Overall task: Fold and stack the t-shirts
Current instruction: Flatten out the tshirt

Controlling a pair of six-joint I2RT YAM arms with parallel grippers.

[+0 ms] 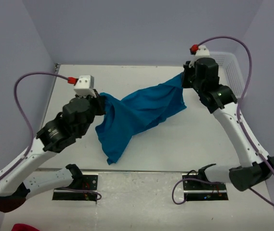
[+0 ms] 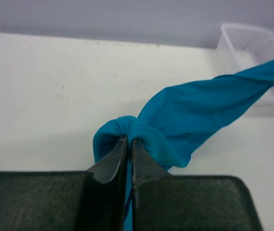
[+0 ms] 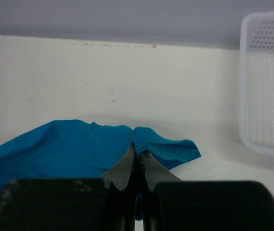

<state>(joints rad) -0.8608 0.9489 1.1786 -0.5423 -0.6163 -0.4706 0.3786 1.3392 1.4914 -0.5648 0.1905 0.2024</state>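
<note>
**Teal t-shirt strung between two closed pincers**

The surface was a plain white top, lightly speckled, with a metal strip along its near edge where both arm bases were bolted. Pale lavender walls boxed it in at the far side and on the left and right. A white perforated basket sat on the far right of the surface, against the right wall.

The t-shirt hung in the air above the middle of the surface, gathered into a wrinkled band. Its long axis ran on a diagonal, from the left-centre up to the far right. From the band's left half a loose flap dropped toward the near edge and ended in a blunt point just short of the metal strip.

The left pincer was clamped shut on a bunched fold at the left end of the band. From there the cloth ran off to the right in a twist. The right pincer was likewise shut on the cloth's edge at the far-right end, near the basket.
</note>
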